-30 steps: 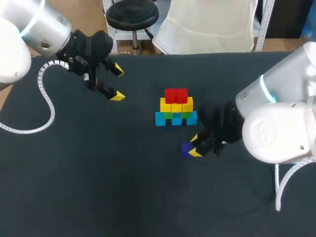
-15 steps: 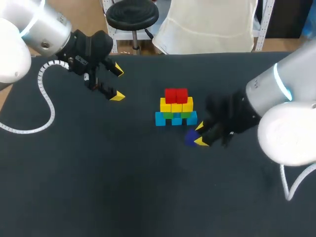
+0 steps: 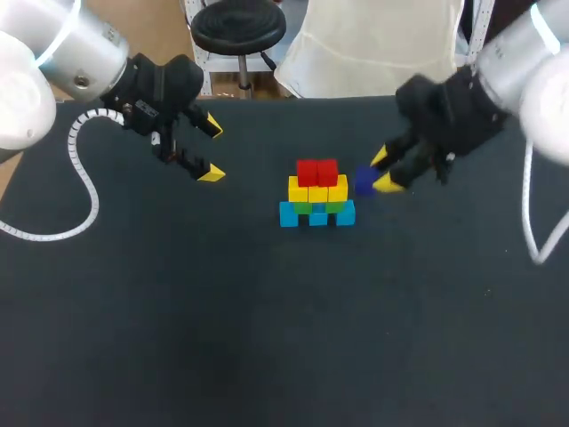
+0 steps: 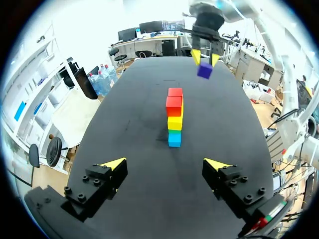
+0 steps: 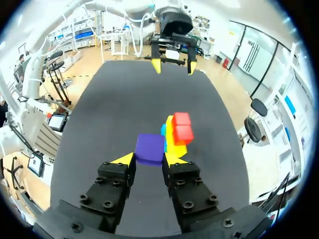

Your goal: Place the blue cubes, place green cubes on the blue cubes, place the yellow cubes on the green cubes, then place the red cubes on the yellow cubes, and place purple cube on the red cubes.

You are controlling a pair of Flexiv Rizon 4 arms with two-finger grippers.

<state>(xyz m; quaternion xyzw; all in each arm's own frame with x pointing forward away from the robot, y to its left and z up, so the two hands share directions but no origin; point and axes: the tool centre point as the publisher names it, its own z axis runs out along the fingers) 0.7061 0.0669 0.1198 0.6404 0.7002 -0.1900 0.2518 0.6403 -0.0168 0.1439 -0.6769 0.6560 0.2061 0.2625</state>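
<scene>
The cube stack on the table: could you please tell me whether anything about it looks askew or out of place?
Nothing stands out. The cube stack sits upright with even layers, blue cubes at the base, red cubes on top. The purple cube is held beside it in the right end effector.

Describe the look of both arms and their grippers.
The left arm and right arm are thick, rounded, white and silver-grey, each with a light-blue ring and a white cable hanging off it. The left gripper and right gripper are black, with two bolted fingers ending in yellow wedge tips.
</scene>
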